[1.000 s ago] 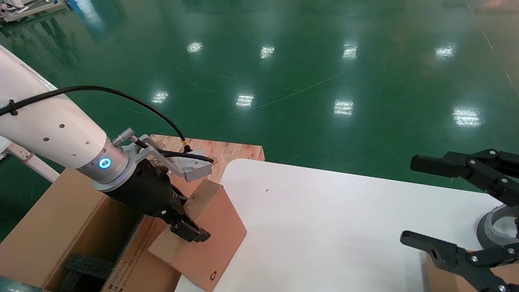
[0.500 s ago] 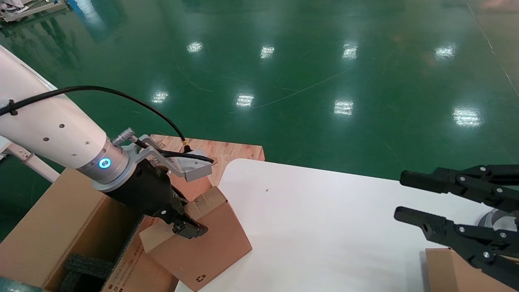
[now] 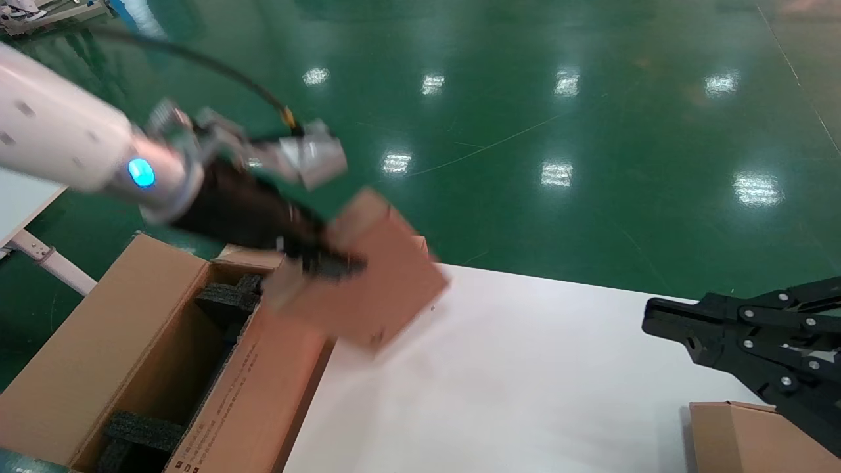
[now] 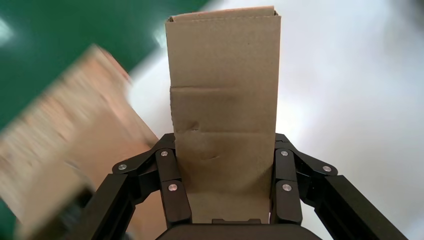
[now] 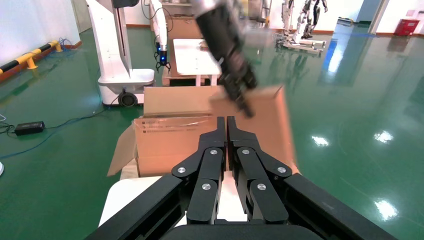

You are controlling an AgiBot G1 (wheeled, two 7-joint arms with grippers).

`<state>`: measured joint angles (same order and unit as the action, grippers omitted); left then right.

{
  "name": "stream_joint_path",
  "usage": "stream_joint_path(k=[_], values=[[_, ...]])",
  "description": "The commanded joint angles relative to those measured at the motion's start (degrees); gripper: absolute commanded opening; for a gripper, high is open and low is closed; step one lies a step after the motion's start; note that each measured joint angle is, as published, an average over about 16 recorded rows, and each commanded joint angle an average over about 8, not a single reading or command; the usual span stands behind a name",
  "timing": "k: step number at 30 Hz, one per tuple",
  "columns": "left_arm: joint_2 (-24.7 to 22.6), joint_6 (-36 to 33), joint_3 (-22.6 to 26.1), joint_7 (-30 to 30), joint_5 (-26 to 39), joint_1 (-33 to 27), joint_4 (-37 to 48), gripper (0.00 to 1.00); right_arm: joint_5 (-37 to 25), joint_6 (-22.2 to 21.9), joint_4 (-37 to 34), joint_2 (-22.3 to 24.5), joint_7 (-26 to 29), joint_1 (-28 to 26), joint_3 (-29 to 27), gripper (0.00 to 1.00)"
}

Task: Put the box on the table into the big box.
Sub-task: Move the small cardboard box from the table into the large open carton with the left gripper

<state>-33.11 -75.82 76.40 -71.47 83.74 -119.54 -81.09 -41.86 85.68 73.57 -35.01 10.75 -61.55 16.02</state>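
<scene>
Lifted off the table (image 3: 525,381), the box (image 3: 374,282), clamped in left tool (image 3: 315,259)

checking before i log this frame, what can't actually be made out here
- Head view: the box and left gripper are motion-blurred; the recycling mark is unreadable.
- Head view: the big box is cut by the bottom edge; the print on its side is too small to read.
- Left wrist view: the box hides the table beneath it.
- Head view: another small box is cut off, partly behind the right gripper.
</scene>
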Motion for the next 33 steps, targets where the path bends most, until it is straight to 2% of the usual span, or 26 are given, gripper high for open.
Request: stream_joint_path(k=[1,8,14,21,29,33], values=[[0.58,1.22,-1.99,0.49,0.04,-1.05,0.19,0.0,0.0,0.0,0.0,0.0,0.0,0.0,0.0,1.0],[4.04,6.2,-9.1,2.04,0.42,-3.7,0.65,0.0,0.0,0.0,0.0,0.0,0.0,0.0,0.0,1.0],[7.83,8.97,-12.07,5.04,2.18,-4.63,1.25,0.0,0.0,0.0,0.0,0.0,0.0,0.0,0.0,1.0],[10.92,7.9,-11.32,9.9,7.09,-6.02,3.46,0.0,0.0,0.0,0.0,0.0,0.0,0.0,0.0,1.0],[10.29,0.39,-7.79,12.93,16.02,-9.64,8.52,0.0,0.0,0.0,0.0,0.0,0.0,0.0,0.0,1.0],[10.38,-1.97,-5.53,13.41,18.05,-10.36,9.98,0.0,0.0,0.0,0.0,0.0,0.0,0.0,0.0,1.0]])
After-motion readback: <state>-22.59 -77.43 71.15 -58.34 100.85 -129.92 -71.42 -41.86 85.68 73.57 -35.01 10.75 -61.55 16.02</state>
